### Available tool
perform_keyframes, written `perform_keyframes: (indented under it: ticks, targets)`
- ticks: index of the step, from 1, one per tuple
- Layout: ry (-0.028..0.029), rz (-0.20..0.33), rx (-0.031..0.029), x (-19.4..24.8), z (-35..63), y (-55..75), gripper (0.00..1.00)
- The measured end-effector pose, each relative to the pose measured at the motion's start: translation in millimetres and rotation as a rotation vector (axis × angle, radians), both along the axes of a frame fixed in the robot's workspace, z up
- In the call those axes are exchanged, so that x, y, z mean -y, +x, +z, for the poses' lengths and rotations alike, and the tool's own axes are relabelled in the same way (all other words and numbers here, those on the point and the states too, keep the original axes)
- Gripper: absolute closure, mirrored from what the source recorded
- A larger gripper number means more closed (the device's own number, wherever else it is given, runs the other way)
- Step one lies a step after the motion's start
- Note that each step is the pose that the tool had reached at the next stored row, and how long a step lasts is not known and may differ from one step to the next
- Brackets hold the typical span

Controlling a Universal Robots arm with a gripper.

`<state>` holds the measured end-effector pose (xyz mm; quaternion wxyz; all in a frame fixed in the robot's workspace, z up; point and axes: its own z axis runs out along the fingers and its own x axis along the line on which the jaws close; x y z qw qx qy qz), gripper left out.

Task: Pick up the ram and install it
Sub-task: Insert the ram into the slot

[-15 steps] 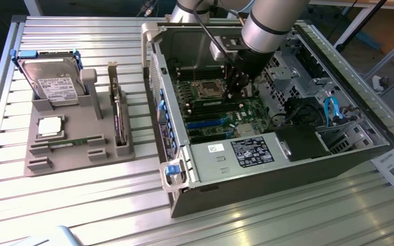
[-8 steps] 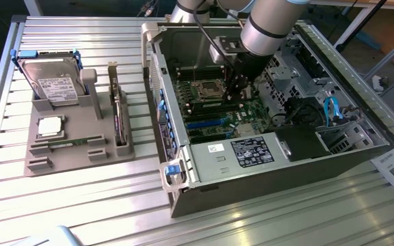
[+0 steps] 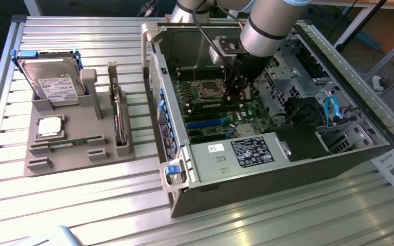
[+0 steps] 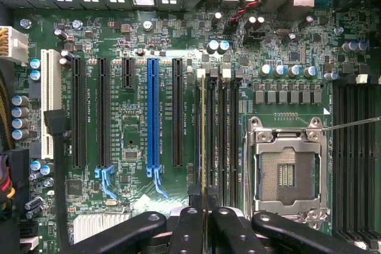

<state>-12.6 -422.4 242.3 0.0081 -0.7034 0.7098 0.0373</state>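
While my black fingers [image 4: 189,230] pinch shut on the slim green ram stick [image 4: 204,141], it stands edge-on along a black memory slot, just beside the silver processor socket [image 4: 287,173] on the green motherboard [image 4: 137,46]. The open grey computer case [image 3: 266,174] lies on a slatted metal tabletop [image 3: 80,205], with a grey parts tray [image 3: 74,159] alongside.

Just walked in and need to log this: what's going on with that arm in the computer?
The robot arm's gripper is down inside the open dark computer case, shut on a thin board seen edge-on, apparently the slim green ram stick. It hangs lined up over the black memory slots beside the silver processor socket; whether it is seated yet I cannot tell.
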Motion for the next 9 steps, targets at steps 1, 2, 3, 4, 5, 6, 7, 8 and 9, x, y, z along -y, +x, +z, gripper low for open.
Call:
perform_keyframes:
  ticks: [1,2,3,4,5,6,7,8,9]
  targets:
    - [0.0001,-0.004,0.0000,0.0,-0.2,0.0,0.88]
    - [0.0001,-0.004,0.0000,0.0,-0.2,0.0,0.88]
    - [0.0001,-0.005,0.0000,0.0,-0.2,0.0,0.88]
    - [0.0001,-0.005,0.0000,0.0,-0.2,0.0,0.88]
    - [0.0001,-0.005,0.0000,0.0,-0.2,0.0,0.88]
    - [0.0001,-0.005,0.0000,0.0,-0.2,0.0,0.88]
    - [0.0001,-0.005,0.0000,0.0,-0.3,0.0,0.88]
    - [0.0006,-0.005,0.0002,-0.1,-1.0,0.0,0.88]
    - [0.0002,-0.005,0.0001,0.0,-1.7,0.0,0.88]
